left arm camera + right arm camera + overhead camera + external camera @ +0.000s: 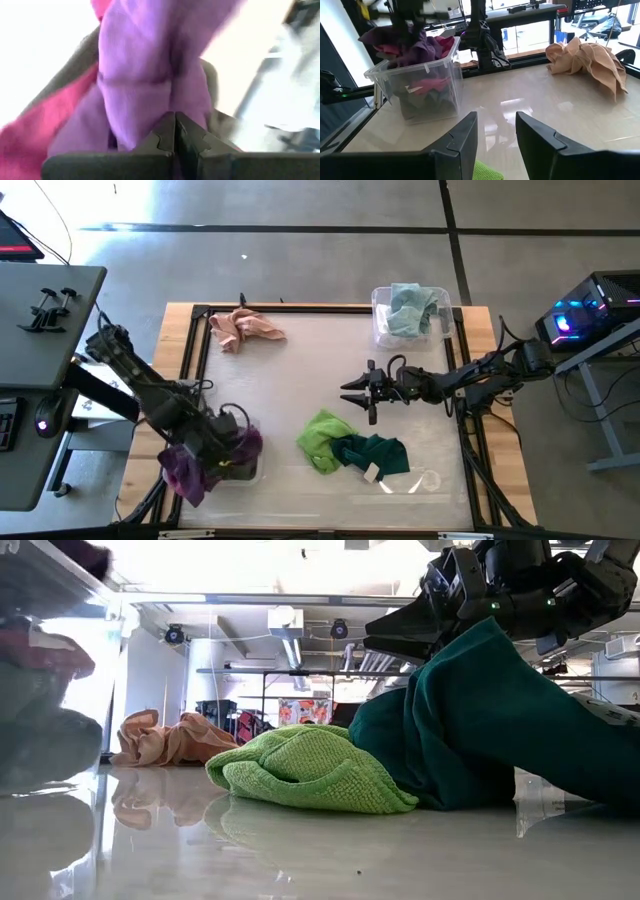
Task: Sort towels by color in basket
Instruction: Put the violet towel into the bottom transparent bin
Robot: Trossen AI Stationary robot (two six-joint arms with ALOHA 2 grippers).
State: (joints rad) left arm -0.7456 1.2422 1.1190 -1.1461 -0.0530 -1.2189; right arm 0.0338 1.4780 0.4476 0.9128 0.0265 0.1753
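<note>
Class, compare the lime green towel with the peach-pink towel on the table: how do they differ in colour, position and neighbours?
The lime green towel is bright green; the peach-pink towel is pale peach. The green one lies near the table's front edge, the peach one by the back edge. The green one touches a dark green towel; the peach one lies alone. Both are crumpled and outside the bins.

The table has a glossy pale top with a light wood border and black rails along its edges. Around it lies a grey concrete floor crossed by dark seams. To the left stands a grey desk. To the right a computer case glows blue and purple. Beyond the far edge, a white ceiling is brightly lit, with white walls below.
</note>
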